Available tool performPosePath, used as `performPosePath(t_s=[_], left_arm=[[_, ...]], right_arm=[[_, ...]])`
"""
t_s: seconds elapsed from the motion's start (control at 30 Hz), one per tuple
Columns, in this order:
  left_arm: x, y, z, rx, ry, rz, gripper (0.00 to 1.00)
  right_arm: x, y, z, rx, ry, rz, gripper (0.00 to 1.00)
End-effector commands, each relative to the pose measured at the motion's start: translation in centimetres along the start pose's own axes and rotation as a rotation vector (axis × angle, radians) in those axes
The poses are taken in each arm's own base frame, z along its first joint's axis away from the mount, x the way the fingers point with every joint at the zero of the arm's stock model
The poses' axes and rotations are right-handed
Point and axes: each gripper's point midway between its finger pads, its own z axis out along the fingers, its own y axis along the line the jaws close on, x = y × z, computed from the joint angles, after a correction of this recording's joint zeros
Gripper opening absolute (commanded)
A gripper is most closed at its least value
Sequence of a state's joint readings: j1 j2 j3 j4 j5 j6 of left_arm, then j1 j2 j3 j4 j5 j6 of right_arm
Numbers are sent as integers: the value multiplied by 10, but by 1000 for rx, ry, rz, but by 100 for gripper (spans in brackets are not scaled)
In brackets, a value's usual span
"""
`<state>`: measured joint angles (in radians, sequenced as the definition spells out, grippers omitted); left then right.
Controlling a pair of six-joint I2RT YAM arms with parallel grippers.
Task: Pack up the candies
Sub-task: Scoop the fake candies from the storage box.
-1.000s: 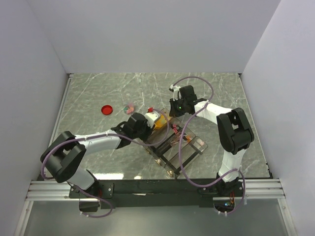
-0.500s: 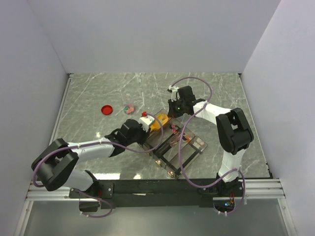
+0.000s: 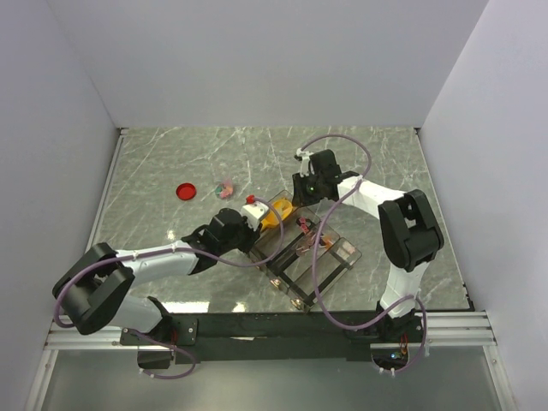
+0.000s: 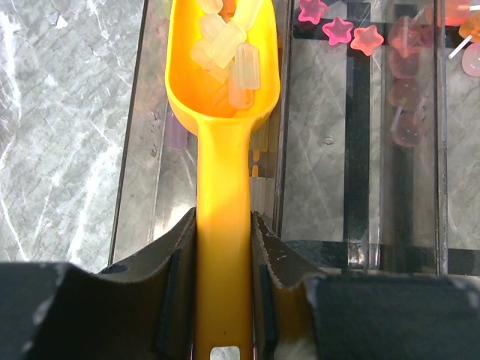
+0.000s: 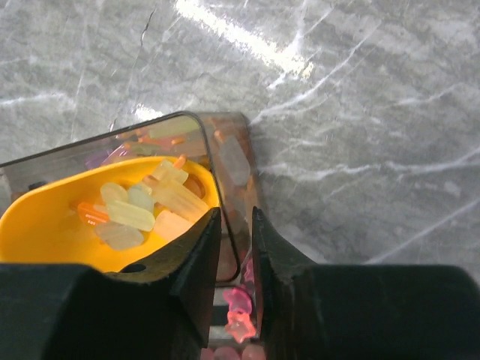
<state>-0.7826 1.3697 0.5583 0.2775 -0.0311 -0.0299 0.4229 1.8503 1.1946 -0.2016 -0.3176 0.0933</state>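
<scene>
— Where were the candies (image 4: 225, 46)?

— Most that I could see lay in the bowl of the yellow scoop (image 4: 223, 169). They were pale yellow and orange oblong pieces, heaped at mixed angles with no common heading.

— And the scoop itself?

— The left jaws were closed on its handle, one on each side. Its long axis ran straight out from them, with the bowl at the far end and its open side up. Seen from above, it pointed right and slightly away from the arm bases. The bowl sat over the left-hand compartment of the clear box (image 4: 322, 150), which lay askew on the worktop (image 4: 60, 112). I could not tell whether they touched.

— Anything in the box?

— Pink stars (image 4: 339, 31) and rounder pink sweets (image 4: 409, 97), in the compartments right of the scoop.

— The right jaws?

— Beyond the bowl, at the box's far corner. They were parted by a narrow gap, astride its wall and not visibly pressing it.

— Farther off?

— A small cluster of sweets in a clear container on the worktop, and left of it a red lid (image 3: 186, 191).
</scene>
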Motion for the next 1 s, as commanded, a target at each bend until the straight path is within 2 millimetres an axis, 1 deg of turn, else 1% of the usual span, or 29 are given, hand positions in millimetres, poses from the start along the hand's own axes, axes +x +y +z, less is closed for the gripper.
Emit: performPosePath(t_s=[0.0,0.07,0.1,0.17,0.2,0.23,0.3,0.33,0.4,0.43,0.5,0.53,0.63,0.7,0.73,0.8,0.83,0.9,0.93,0.97], left_arm=[[-34,-18,-9,79,-122,4,1],[-35,-18,-10,80,-127,4,1],[-36,-19,-12,83,-134,4,1],[-39,-19,-16,82,-150,2,1],[-40,-19,-17,87,-154,4,1],[-41,-20,-19,90,-160,4,1],[-44,-20,-22,90,-173,4,1],[-44,-20,-23,93,-176,6,1],[-48,-20,-27,92,-188,3,1],[-47,-20,-28,94,-188,0,1],[-50,-20,-31,94,-200,-2,1],[-49,-21,-31,96,-198,-9,1],[-50,-20,-36,93,-209,-16,1],[-52,-18,-40,82,-219,-20,1],[-51,-17,-41,77,-215,-24,1],[-55,-14,-45,62,-227,-29,1],[-57,-13,-47,55,-230,-33,1],[-60,-13,-52,56,-236,-40,1],[-63,-12,-54,55,-240,-41,1],[-62,-6,-56,23,-233,-45,1]], right_arm=[[-29,13,-26,2,-76,0,33],[-31,14,-30,12,-79,-4,37],[-33,14,-32,13,-83,-4,41],[-38,16,-38,11,-98,-4,44],[-38,17,-40,10,-103,-2,48],[-43,19,-46,9,-120,-5,49],[-46,20,-51,13,-133,-2,52],[-50,22,-58,16,-153,-4,53],[-52,22,-64,28,-168,2,56],[-56,23,-72,33,-188,-1,57],[-56,23,-78,41,-198,4,60],[-59,25,-84,42,-214,-2,61],[-61,25,-96,59,-237,0,63],[-58,24,-101,70,-244,5,65],[-60,23,-109,88,-265,4,66],[-57,19,-114,112,-273,13,68],[-59,20,-122,120,-291,12,68],[-54,14,-127,159,-295,20,71],[-55,14,-134,169,-309,20,72],[-50,9,-136,195,-306,27,73]])
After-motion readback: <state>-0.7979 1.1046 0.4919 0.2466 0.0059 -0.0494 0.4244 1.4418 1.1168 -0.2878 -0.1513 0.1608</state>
